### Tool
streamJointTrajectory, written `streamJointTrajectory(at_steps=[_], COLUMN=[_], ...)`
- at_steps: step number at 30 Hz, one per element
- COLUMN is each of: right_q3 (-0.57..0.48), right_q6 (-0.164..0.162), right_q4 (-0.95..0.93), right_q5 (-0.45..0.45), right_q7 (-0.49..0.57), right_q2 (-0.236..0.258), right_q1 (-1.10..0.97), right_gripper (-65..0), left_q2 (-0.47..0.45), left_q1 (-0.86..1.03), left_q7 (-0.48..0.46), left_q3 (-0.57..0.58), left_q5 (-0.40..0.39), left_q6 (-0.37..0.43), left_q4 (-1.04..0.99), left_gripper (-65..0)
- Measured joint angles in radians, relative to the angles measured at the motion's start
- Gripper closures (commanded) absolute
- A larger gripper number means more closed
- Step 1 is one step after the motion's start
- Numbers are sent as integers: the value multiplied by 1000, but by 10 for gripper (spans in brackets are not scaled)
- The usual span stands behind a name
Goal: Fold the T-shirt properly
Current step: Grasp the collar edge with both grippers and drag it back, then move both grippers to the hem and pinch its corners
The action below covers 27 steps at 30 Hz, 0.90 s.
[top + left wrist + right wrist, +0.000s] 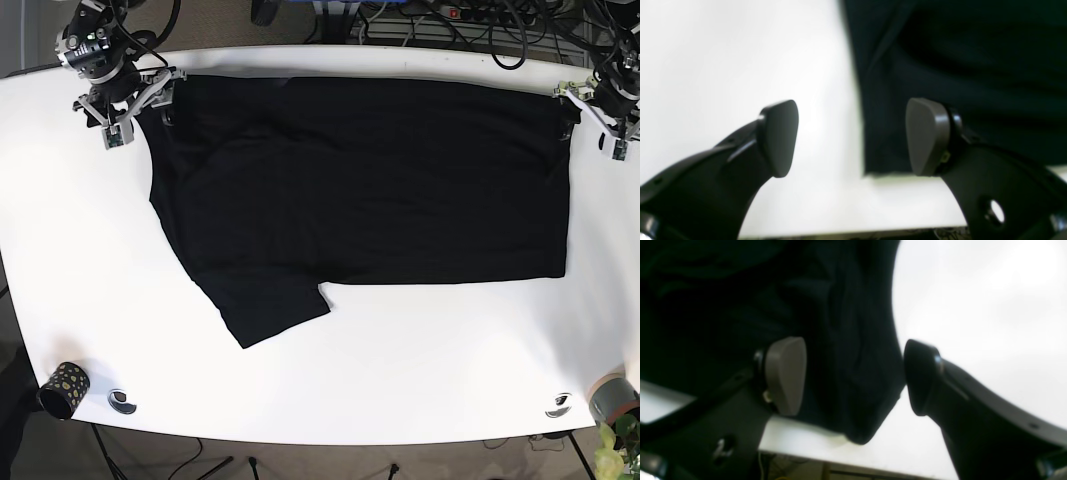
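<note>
Both arms poised at the shirt's far corners, fold step just done.

Black T-shirt [370, 190] lies folded in half lengthwise on white counter [400, 370]. Left gripper [851, 136] and right gripper [853, 376]: fingers spread, at a hem corner and the shoulder end respectively, nothing pinched. Next: move, still open, toward the shirt's near side. Cup [62, 388] and plant [612, 450] sit well apart from the shirt, unobstructive.

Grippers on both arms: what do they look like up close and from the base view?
The left gripper and right gripper share one design: curved black fingers with small round holes, each ending in a rounded, wedge-shaped grey pad. In the base view, light grey finger frames stand out against black wrist housings with dark cables trailing off. No markings are legible.
</note>
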Motion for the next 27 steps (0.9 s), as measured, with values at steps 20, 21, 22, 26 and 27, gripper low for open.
streamJointTrajectory(at_steps=[20,21,22,26,27], right_q3=[-2,-1,-2,-7,-20], right_q6=[0,0,0,3,-1], right_q4=[-274,-297,-313,-404,-434], right_q5=[-3,-3,-5,-36,-79], right_q7=[-117,-117,-117,-110,-112], right_q2=[83,87,92,117,124], right_q1=[426,446,462,544,569], right_gripper=[-445,-445,-445,-445,-445], left_q2=[51,52,54,53,51], left_q1=[-358,-387,-410,-493,-512], left_q7=[51,48,45,17,6], left_q3=[69,78,83,83,82], left_q5=[136,142,148,161,168], left_q6=[-1,-1,-1,-2,-1], left_q4=[-82,-99,-111,-174,-198], left_gripper=[-458,-458,-458,-458,-458])
